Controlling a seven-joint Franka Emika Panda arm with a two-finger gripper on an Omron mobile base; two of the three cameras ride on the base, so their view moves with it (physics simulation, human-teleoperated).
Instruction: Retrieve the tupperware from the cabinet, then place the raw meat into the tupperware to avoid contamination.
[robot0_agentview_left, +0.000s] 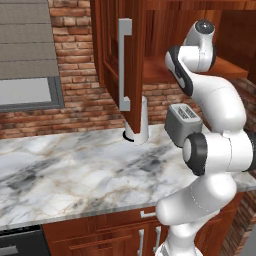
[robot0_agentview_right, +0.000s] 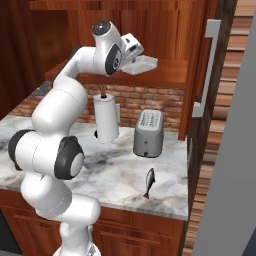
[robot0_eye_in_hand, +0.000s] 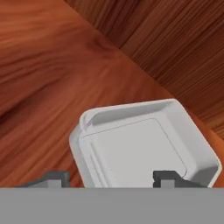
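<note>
Close to me, a small dark fish-shaped piece of raw meat (robot0_agentview_right: 149, 183) lies flat on the grey and white marble counter (robot0_agentview_left: 75, 165). Just behind it stands a grey metal toaster (robot0_agentview_right: 148, 133), and beside that a tall white paper-towel roll (robot0_agentview_right: 106, 119). Higher up, the dark red-brown wooden cabinet (robot0_agentview_right: 165, 30) has its doors swung open, each with a long silver bar handle (robot0_agentview_left: 123, 64). The white arm reaches up to the cabinet shelf. There the gripper (robot0_agentview_right: 133, 56) is at the small, shallow, pale white tupperware (robot0_eye_in_hand: 144, 142), which sits on the shelf. The two dark fingers (robot0_eye_in_hand: 168, 178) sit one on each side of the tupperware's near edge, partly open. I cannot tell if they squeeze it.
</note>
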